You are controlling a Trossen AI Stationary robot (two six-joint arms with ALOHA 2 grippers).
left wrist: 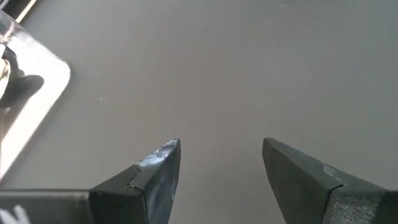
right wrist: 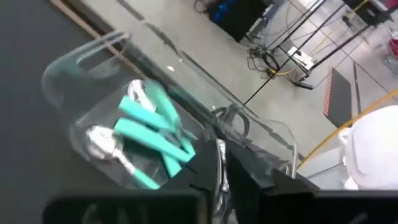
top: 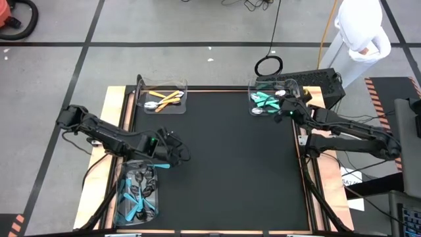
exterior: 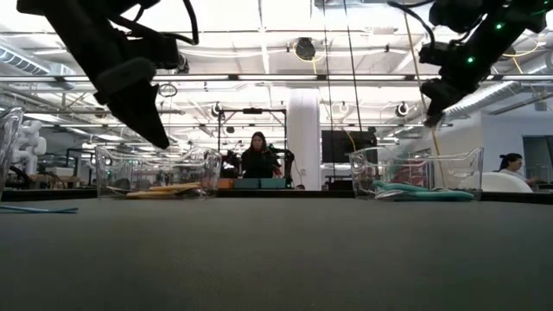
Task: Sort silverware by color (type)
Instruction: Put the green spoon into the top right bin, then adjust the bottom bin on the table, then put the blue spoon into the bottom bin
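Sorting silverware at the black mat (top: 223,164), both arms busy near their bins.

Over by the far right corner, the right gripper (top: 287,108) hangs above the clear bin (right wrist: 74,74) that holds teal-handled spoons with silver heads (right wrist: 149,127); its fingers look nearly together, and I cannot tell whether anything is between them. The left gripper (left wrist: 221,158) hovers over bare mat with its jaws wide and nothing in them, just beside the near left bin (top: 135,197), where blue-handled pieces with dark heads (top: 135,191) lie in a heap. Orange-handled spoons (top: 168,99) rest in the far left bin (top: 164,85). A person (exterior: 257,155) sits in the room beyond.
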